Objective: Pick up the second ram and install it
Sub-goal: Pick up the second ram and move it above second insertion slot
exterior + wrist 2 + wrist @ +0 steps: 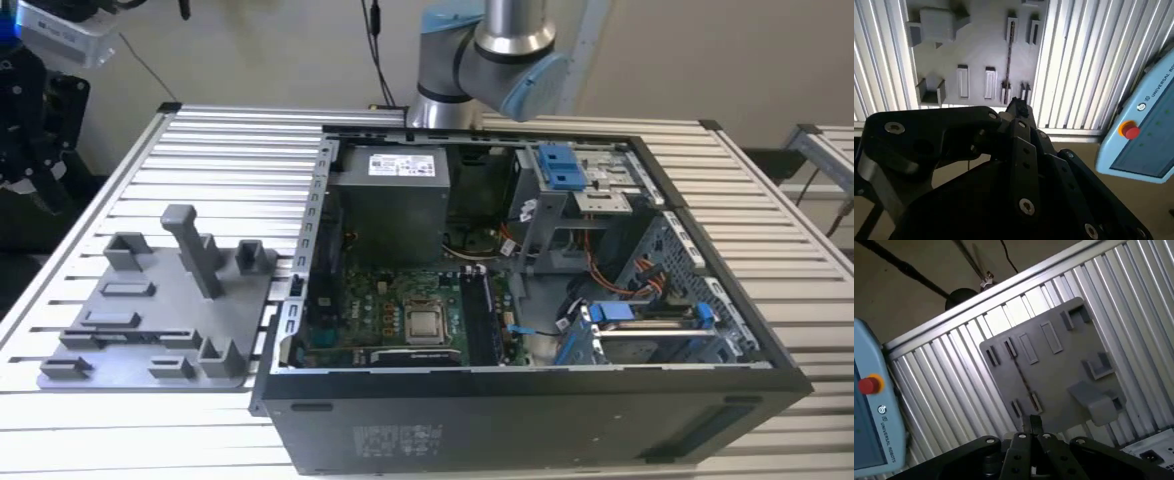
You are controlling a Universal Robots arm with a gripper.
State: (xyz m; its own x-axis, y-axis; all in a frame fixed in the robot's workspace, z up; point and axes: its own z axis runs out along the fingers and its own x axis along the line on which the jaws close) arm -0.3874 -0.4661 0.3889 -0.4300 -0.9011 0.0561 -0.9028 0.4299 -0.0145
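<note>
we see the gripper [1018,107] hanging above the grey holder tray [979,45], looking straight down on it. its tip lines up with one end of the second ram [1009,55] but is clear of it, with nothing held. the gripper is clenched shut.

the second ram sits in the tray, not in the computer. it stands on its long edge as a thin dark line, with each end caught between a pair of narrow slotted posts. we judge that the posts hold it upright so its top edge stays free to be pinched from above. in the first wrist view the same stick [1021,377] runs from the gripper [1035,422] across the tray [1054,375].

in the exterior view the tray [174,310] lies on the slatted aluminium table [200,150], just beside the open pc case [534,420] on that view's left. the case lies on its side with the panel off, so the motherboard [387,290] faces up — likely so the arm can reach it from overhead. we cannot tell whether a stick already sits in the memory slots.

a light blue teach pendant [1144,135] with a red stop button rests off the table's edge, well apart from the work.
</note>
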